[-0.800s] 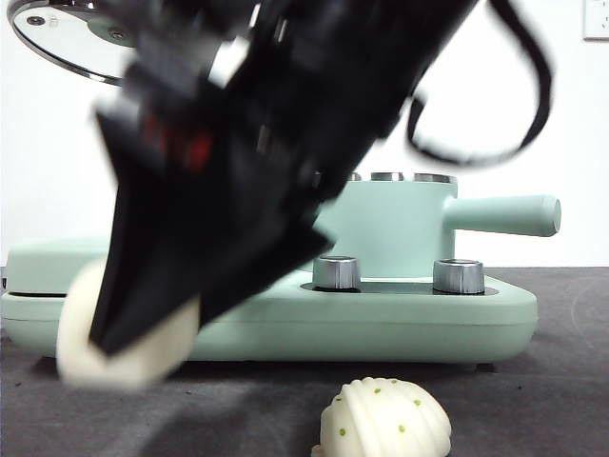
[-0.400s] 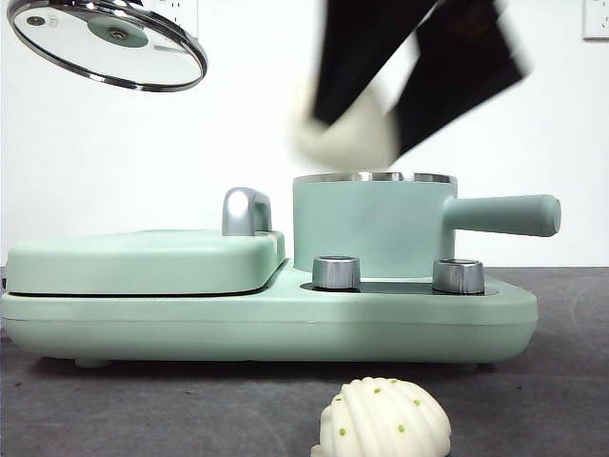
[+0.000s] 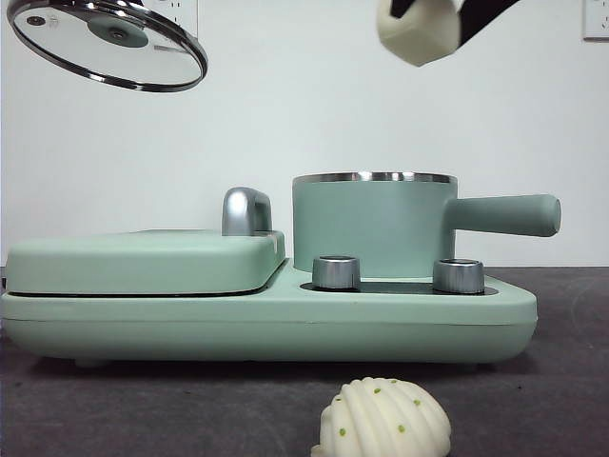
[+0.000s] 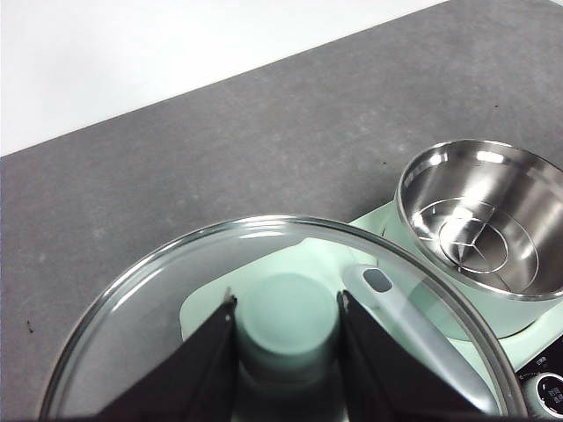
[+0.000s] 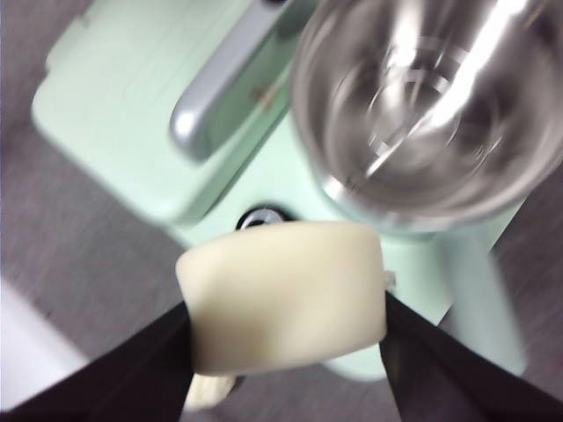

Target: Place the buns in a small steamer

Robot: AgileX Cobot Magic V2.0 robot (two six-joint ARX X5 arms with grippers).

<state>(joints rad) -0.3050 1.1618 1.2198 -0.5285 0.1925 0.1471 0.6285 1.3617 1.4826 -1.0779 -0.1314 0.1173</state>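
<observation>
My right gripper (image 5: 286,321) is shut on the smooth cream bun (image 5: 281,294), held high above the small steamer (image 3: 373,224); in the front view the smooth bun (image 3: 417,29) hangs at the top edge. The steamer's steel bowl (image 5: 431,105) is open and holds nothing. The ridged bun with green dots (image 3: 383,421) lies on the grey table in front of the appliance. My left gripper (image 4: 288,316) is shut on the green knob (image 4: 288,321) of the glass lid (image 3: 107,43), which is held up at the upper left.
The mint-green appliance base (image 3: 266,309) carries a flat lidded griddle (image 3: 143,259) with a steel handle (image 3: 245,211) on its left half, and two steel knobs (image 3: 337,272) at its front. The steamer's straight handle (image 3: 504,214) points right.
My right gripper has carried the smooth bun from low at the left of the table up and to the right, to high above the steamer. The lid and the ridged bun have stayed put.
</observation>
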